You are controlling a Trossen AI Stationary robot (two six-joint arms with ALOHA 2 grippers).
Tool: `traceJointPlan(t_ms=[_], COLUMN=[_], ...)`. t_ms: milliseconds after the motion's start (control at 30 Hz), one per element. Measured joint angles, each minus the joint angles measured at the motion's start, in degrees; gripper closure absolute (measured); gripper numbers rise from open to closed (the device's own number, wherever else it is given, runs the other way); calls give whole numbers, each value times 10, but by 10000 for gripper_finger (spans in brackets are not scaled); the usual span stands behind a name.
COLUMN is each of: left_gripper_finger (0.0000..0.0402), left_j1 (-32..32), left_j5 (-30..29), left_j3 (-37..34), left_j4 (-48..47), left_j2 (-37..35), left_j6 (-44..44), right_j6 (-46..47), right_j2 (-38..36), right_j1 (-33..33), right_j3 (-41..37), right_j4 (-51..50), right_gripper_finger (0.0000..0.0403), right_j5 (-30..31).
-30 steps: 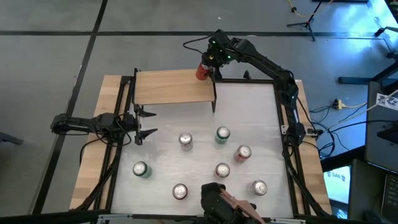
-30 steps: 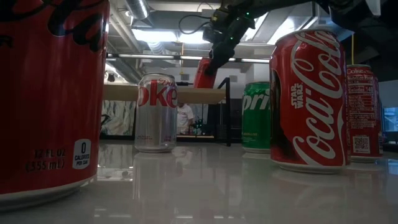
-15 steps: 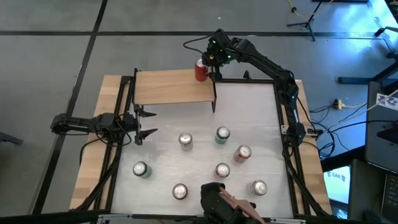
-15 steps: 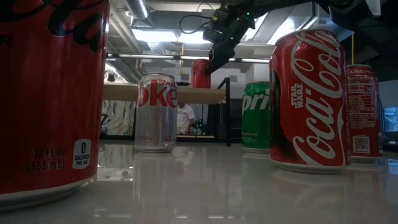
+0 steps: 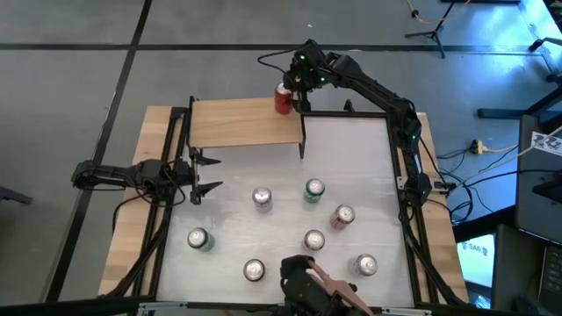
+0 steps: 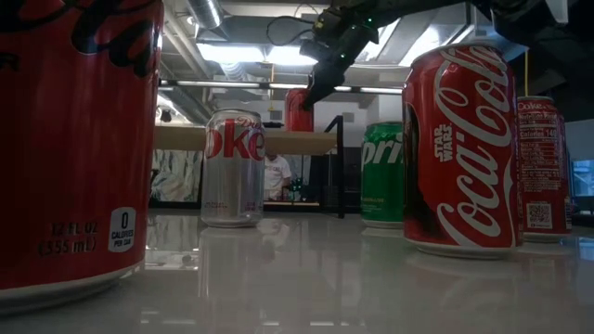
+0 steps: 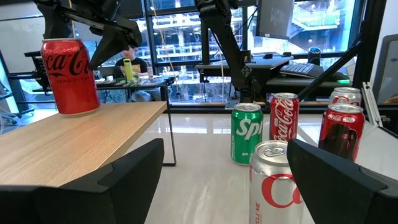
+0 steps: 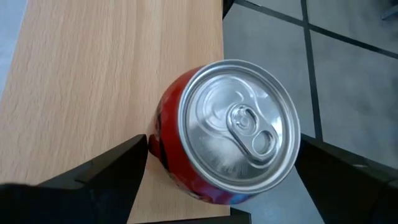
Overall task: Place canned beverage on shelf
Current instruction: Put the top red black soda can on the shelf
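Observation:
A red Coca-Cola can (image 5: 283, 98) stands upright on its base at the far right corner of the light-wood shelf (image 5: 241, 121). It also shows in the left wrist view (image 7: 69, 74) and in the low view (image 6: 299, 109). My right gripper (image 5: 299, 86) is open around the can. In the right wrist view its two fingers stand on either side of the can's top (image 8: 239, 130) and do not touch it. My left gripper (image 5: 207, 173) is open and empty at the table's left edge, near the shelf's near left leg.
Several more cans stand on the white tabletop (image 5: 351, 149) in its near half, among them a silver one (image 5: 262, 197), a green one (image 5: 314, 190) and a red one (image 5: 342, 216). A dark camera mount (image 5: 303, 281) sits at the near edge.
The red can, held tilted over the shelf's far right corner a second ago, now stands upright on the shelf. My right gripper has since opened around it.

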Motion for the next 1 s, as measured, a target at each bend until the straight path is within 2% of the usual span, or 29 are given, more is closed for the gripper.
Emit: traceJointPlan(t_ms=[100,300,600,800,1000], left_gripper_finger=[72,72,72,72,72], left_j1=[0,0,0,0,0], left_j5=[0,0,0,0,0], left_j3=[0,0,0,0,0], left_j4=[0,0,0,0,0], left_j2=[0,0,0,0,0], left_j6=[0,0,0,0,0], right_j6=[1,2,2,17,80], right_j2=[0,-4,-26,-45,-61], right_j1=[0,0,0,1,-1], right_j3=[0,0,0,0,0], right_j4=[0,-5,-37,-23,12], right_gripper_finger=[15,15,15,15,15], right_j5=[3,54,57,71,52])
